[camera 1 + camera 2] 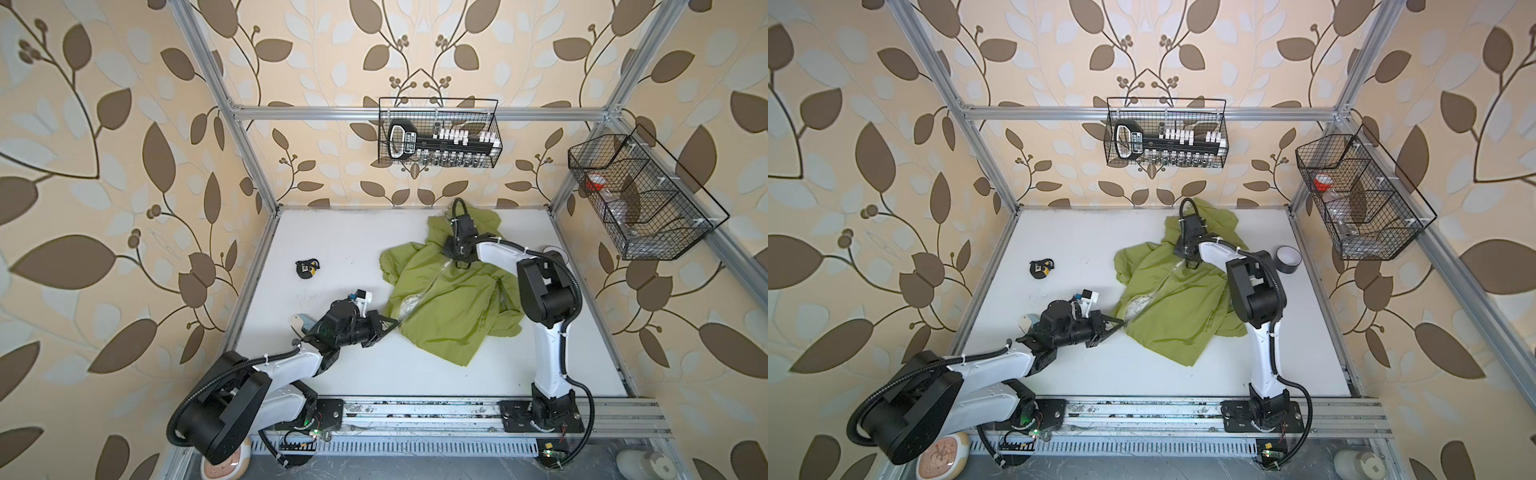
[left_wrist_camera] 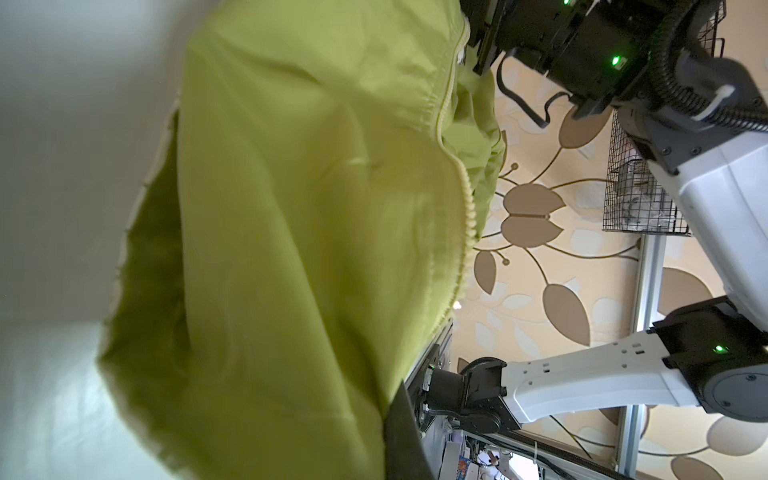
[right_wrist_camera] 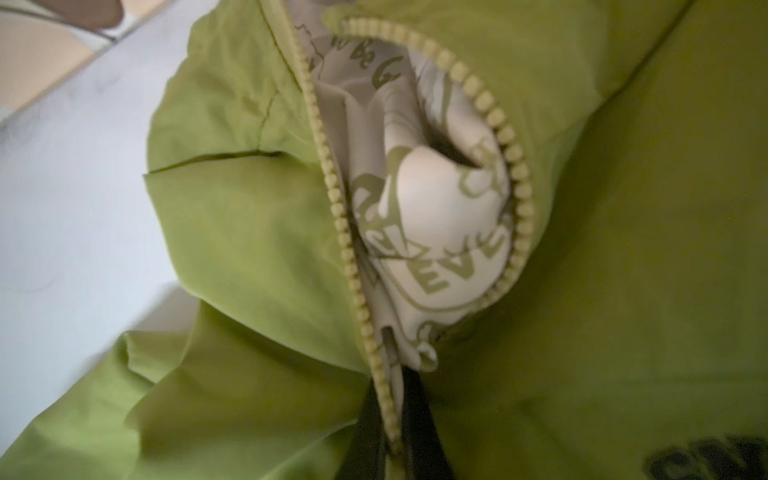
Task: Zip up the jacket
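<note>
The lime-green jacket (image 1: 453,307) (image 1: 1179,303) lies crumpled on the white table, right of the middle, in both top views. Its front zipper (image 3: 340,216) stands open, with pale printed lining (image 3: 440,216) bulging between the two rows of teeth. My right gripper (image 1: 457,264) (image 1: 1188,262) (image 3: 392,419) is shut on one toothed zipper edge high on the front; its dark fingers (image 3: 426,428) flank the teeth. My left gripper (image 1: 392,325) (image 1: 1121,323) (image 2: 386,403) is shut on the jacket (image 2: 291,232) at its lower left corner; fabric hides all but one finger (image 2: 401,436). A black chest logo (image 3: 706,461) shows blurred.
A small black tape measure (image 1: 307,268) (image 1: 1041,267) lies on the table's left part. A roll of tape (image 1: 1288,257) sits by the right arm's elbow. Wire baskets hang on the back wall (image 1: 438,133) and right wall (image 1: 640,199). A white-and-blue object (image 1: 301,322) lies beside the left wrist.
</note>
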`<state>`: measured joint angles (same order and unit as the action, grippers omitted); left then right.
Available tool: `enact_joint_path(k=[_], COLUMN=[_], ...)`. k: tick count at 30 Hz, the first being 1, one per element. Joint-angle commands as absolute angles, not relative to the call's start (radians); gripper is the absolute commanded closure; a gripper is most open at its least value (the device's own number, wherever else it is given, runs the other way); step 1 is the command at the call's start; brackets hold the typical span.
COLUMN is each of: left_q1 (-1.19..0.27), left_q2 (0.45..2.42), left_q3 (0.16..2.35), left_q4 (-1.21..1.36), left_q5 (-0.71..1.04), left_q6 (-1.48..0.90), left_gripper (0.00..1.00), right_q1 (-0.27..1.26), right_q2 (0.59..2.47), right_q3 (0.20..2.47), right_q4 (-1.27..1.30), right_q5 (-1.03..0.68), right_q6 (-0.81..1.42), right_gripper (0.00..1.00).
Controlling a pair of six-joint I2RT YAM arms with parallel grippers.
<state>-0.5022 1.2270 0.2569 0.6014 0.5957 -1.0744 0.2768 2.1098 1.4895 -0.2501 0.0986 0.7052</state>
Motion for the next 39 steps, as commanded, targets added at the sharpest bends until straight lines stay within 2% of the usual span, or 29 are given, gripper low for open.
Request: enact_joint_path(k=[1,11,19,22,30,39], left_q1=[-0.49,-0.48,-0.48,-0.479,-0.48,-0.481], left_q2=[1.304,1.658,1.675,1.657,1.577,1.566], left_q3=[0.36,0.659,0.651,0.631,0.58,0.507], left_q4=[0.611,0.626,0.614,0.608,0.52,0.535], left_q5=[0.688,0.926,0.88,0.857,0.784,0.73], left_q6=[-0.967,-0.96,-0.966,-0.966,-0.935,-0.98], left_gripper=[1.0,1.0,1.0,1.0,1.0,0.99], right_q1=[0.201,0.084,0.067,0.069,0.122,0.38], right_q2=[2.03,2.024,1.933,1.87,1.628,1.411], right_q3=[1.42,1.436,1.337,1.307,1.131,0.915], right_q4=[-0.167,-0.16,-0.118,-0.152,-0.152,-0.164], right_q5=[0.023,-0.105,-0.153,-0.13,-0.071,0.006], right_q6=[0.757,0.781,0.755,0.72,0.616,0.527], right_gripper=[1.0,1.0,0.47,0.38,0.36,0.36])
